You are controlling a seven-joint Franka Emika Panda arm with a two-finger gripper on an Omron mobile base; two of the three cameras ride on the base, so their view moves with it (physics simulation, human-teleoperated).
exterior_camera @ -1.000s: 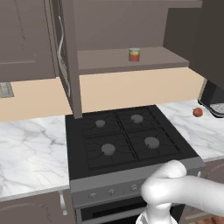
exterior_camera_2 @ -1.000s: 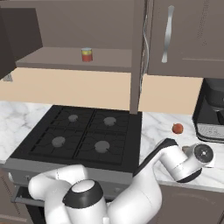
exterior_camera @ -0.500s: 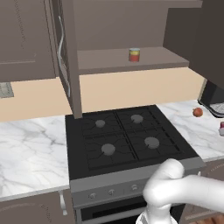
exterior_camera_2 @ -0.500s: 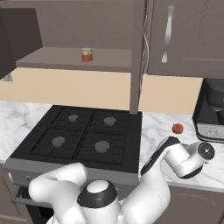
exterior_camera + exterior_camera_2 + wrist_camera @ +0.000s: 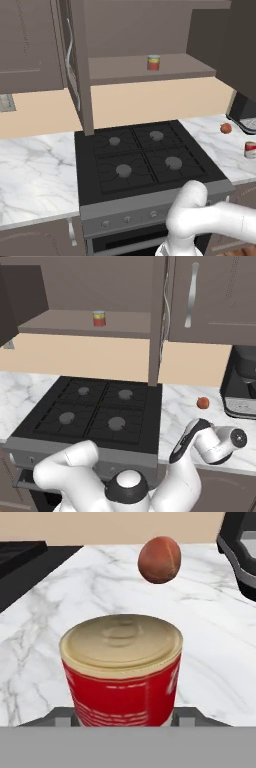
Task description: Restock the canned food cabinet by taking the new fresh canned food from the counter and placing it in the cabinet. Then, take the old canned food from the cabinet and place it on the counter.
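While the new fresh canned food [image 5: 153, 62] sits on the cabinet [image 5: 150, 70] shelf, our gripper [image 5: 122, 718] clasps the old canned food [image 5: 122, 669] at the counter [image 5: 210, 642] front edge; we should set it down gently, upright.

Colours in the kitchen

The near can [image 5: 122, 669] is red with a pale cream top. The far can [image 5: 153, 63] on the dark grey-brown cabinet [image 5: 145, 70] shelf is orange-red and yellow. The counter [image 5: 35, 170] is white with grey swirls, the stovetop [image 5: 145, 160] is black, and the round fruit [image 5: 159, 559] is red-brown.
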